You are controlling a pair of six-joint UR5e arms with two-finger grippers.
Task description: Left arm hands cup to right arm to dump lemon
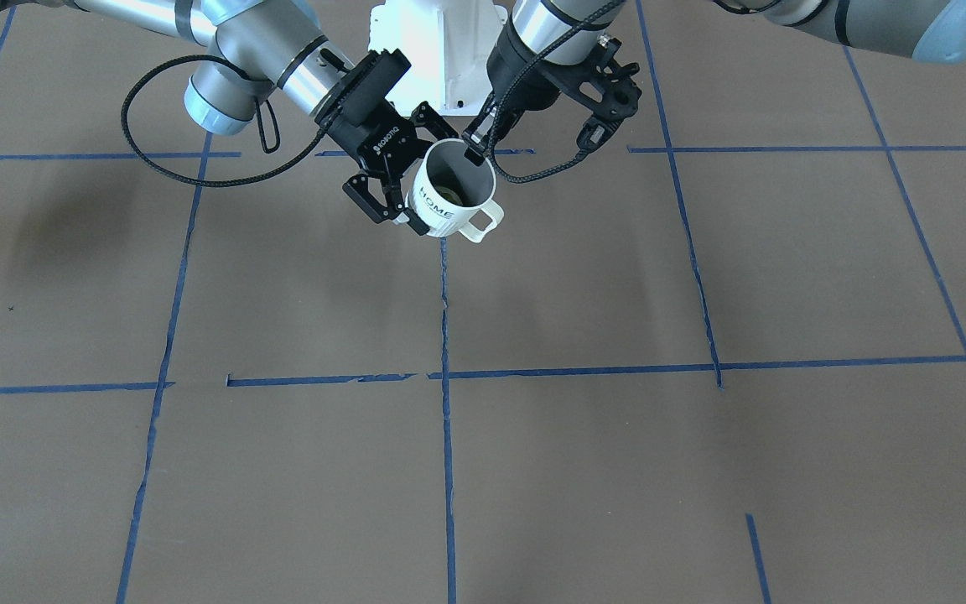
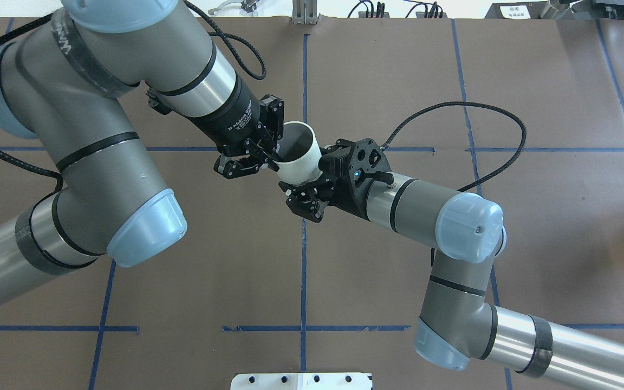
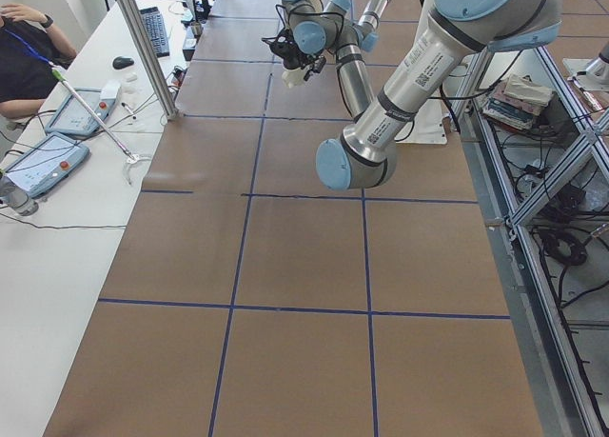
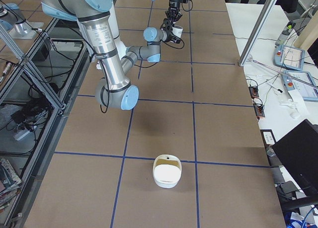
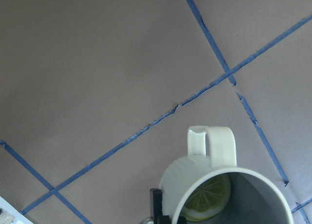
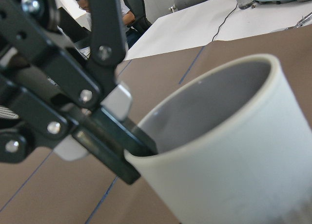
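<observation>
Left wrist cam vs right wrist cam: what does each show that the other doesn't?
Only left wrist: the lemon slice lying inside the cup, the cup's handle, and blue tape lines on the brown table below.
Only right wrist: the left gripper pinching the cup wall, one finger hooked inside the rim, and a white desk behind.
Shared: the cup's rim and grey inside, seen close up.
</observation>
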